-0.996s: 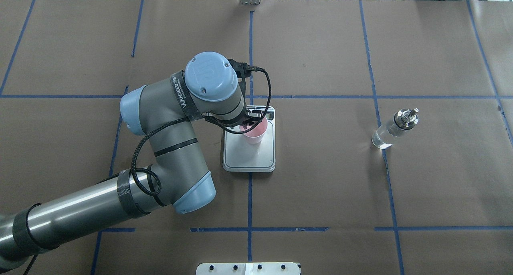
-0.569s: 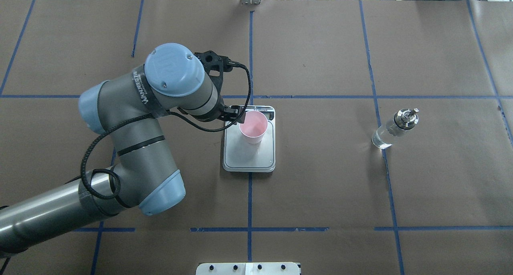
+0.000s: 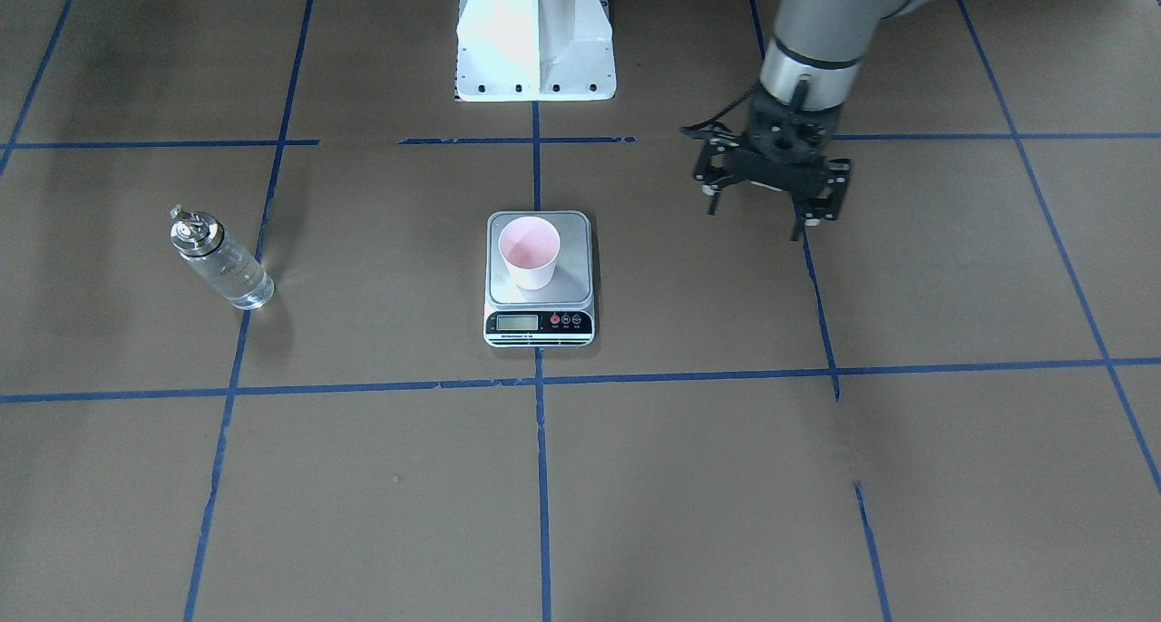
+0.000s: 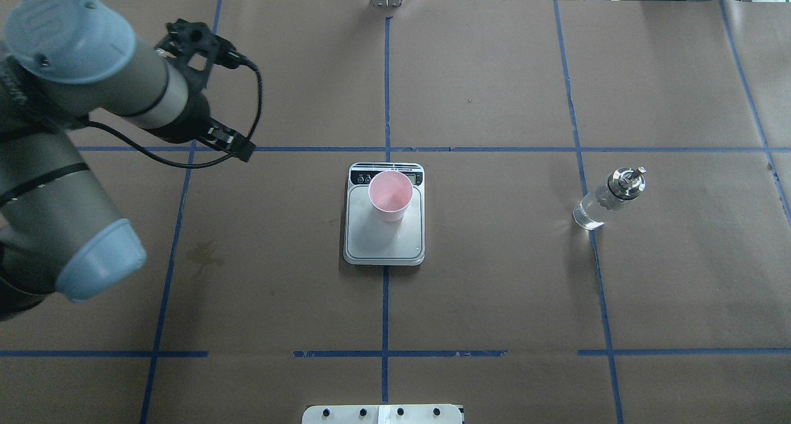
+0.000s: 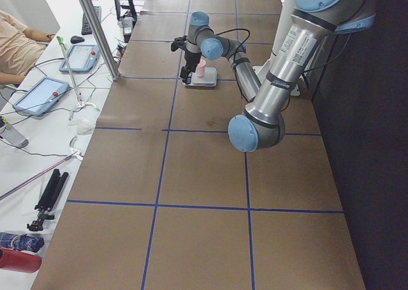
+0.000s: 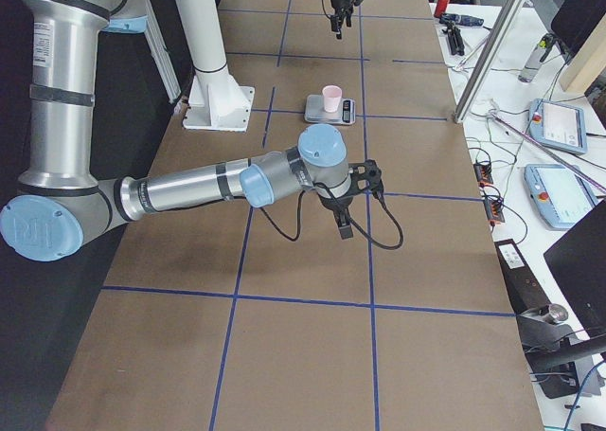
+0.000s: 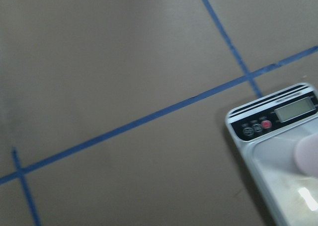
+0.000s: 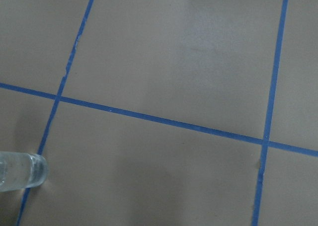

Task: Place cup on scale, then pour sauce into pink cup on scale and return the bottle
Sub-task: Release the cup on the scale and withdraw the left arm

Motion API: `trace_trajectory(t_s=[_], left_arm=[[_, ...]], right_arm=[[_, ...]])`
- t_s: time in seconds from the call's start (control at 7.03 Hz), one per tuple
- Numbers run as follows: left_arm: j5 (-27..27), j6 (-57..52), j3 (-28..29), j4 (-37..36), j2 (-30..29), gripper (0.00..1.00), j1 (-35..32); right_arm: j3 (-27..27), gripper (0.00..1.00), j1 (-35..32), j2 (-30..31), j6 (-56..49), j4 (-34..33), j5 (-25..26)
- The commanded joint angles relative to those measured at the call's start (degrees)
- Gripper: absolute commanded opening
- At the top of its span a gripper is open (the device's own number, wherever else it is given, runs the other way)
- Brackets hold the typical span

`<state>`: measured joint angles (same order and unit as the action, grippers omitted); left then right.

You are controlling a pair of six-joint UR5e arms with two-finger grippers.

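Note:
The pink cup point(image 3: 529, 250) stands upright on the scale point(image 3: 573, 273), free of any gripper; it also shows in the overhead view point(image 4: 390, 195) on the scale point(image 4: 383, 245). My left gripper point(image 3: 767, 207) is open and empty, raised above the table well to the scale's side, and it also shows in the overhead view point(image 4: 230, 141). The left wrist view shows the scale point(image 7: 266, 129) at its right edge. The clear bottle point(image 4: 602, 201) with a silver cap stands alone, far to the right. The right wrist view shows only its base point(image 8: 20, 171). My right gripper point(image 6: 341, 224) shows only in the exterior right view; it is open.
The white robot base point(image 3: 535, 42) stands at the table's near edge. Blue tape lines grid the brown paper table cover. A faint stain point(image 4: 204, 254) marks the paper left of the scale. Tablets and cables point(image 6: 559, 128) lie beyond the table's far edge.
My left gripper has let go of the cup and pulled away to the left and far side. The cup stays on the scale. The bottle has not moved.

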<state>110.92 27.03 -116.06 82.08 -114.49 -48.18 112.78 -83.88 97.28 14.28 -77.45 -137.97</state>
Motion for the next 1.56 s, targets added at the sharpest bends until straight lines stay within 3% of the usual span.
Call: trace_trajectory(t_s=[0.0, 0.28, 0.57, 0.71, 1.0, 1.14, 1.42], left_arm=[[5.08, -20.96, -0.23, 0.36, 12.04, 1.00, -16.77], [7.38, -39.93, 8.61, 0.27, 14.54, 1.00, -30.94], [17.88, -45.03, 20.48, 0.53, 17.08, 1.00, -40.12], [18.89, -49.57, 20.70, 2.45, 20.06, 1.00, -43.72], [21.01, -49.71, 20.09, 2.64, 22.90, 1.00, -44.02], [21.18, -49.70, 20.09, 2.64, 22.90, 1.00, -44.02], [21.27, -49.70, 20.09, 2.64, 23.69, 1.00, -44.02]], right_arm=[[7.42, 1.00, 7.02, -0.68, 16.66, 0.46, 0.85], [13.14, 1.00, 15.45, -1.47, 32.40, 5.19, 4.44], [17.81, 1.00, 27.30, -1.39, 39.20, 5.30, 18.20], [20.00, 1.00, 31.54, -0.69, 41.16, 5.82, 22.27], [19.94, 1.00, 40.15, 14.61, 46.88, 31.27, 35.76], [19.94, 1.00, 42.20, 15.74, 47.06, 32.10, 38.54], [17.59, 1.00, 52.18, 16.01, 47.94, 33.06, 54.48]])
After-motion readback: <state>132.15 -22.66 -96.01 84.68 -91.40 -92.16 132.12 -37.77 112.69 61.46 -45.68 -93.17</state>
